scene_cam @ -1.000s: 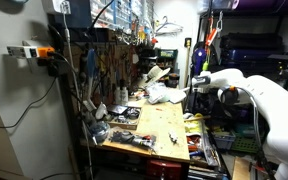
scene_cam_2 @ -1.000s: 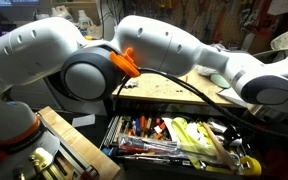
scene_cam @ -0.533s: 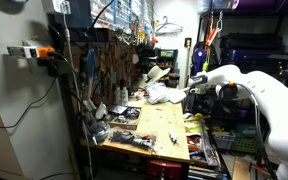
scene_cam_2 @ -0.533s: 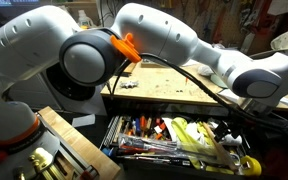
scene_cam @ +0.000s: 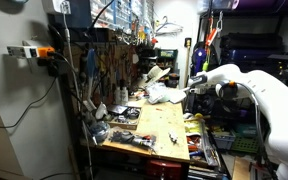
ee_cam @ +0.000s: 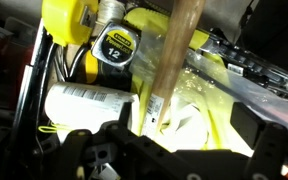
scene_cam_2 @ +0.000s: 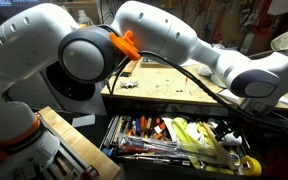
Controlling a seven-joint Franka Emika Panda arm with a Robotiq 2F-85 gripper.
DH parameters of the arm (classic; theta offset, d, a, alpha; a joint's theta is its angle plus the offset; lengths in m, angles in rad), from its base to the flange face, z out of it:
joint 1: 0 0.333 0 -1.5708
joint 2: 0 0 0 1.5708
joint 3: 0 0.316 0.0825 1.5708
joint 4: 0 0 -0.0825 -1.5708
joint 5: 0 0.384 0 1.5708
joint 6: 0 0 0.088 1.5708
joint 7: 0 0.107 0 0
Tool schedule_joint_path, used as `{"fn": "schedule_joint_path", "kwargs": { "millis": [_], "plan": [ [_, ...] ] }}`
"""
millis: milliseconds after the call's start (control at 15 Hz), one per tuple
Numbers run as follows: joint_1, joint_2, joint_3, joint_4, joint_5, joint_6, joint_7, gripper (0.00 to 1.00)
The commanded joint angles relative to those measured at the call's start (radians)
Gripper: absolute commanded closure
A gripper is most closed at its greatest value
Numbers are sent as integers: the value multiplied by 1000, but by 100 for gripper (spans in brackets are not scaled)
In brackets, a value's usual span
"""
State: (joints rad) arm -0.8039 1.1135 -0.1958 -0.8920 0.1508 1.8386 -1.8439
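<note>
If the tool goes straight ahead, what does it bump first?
Probably the wooden handle, straight ahead of the tool; the yellow tape measure sits just beside it. Depth is hard to judge.

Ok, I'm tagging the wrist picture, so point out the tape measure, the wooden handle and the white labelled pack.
tape measure point(ee_cam: 112, 45), wrist view, on its round black label.
wooden handle point(ee_cam: 177, 50), wrist view, on the middle of the shaft.
white labelled pack point(ee_cam: 89, 100), wrist view, on its printed face.
</note>
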Motion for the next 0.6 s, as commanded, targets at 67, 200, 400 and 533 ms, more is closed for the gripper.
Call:
{"fn": "schedule_joint_path", "kwargs": {
  "millis": [67, 200, 400, 533],
  "plan": [
    [-6, -70, 9, -179, 50, 151, 55, 0],
    [-18, -114, 27, -279, 92, 218, 36, 0],
    [-21, -186, 40, -416, 154, 301, 13, 0],
    [-12, -235, 43, -504, 193, 374, 7, 0]
  ]
}}
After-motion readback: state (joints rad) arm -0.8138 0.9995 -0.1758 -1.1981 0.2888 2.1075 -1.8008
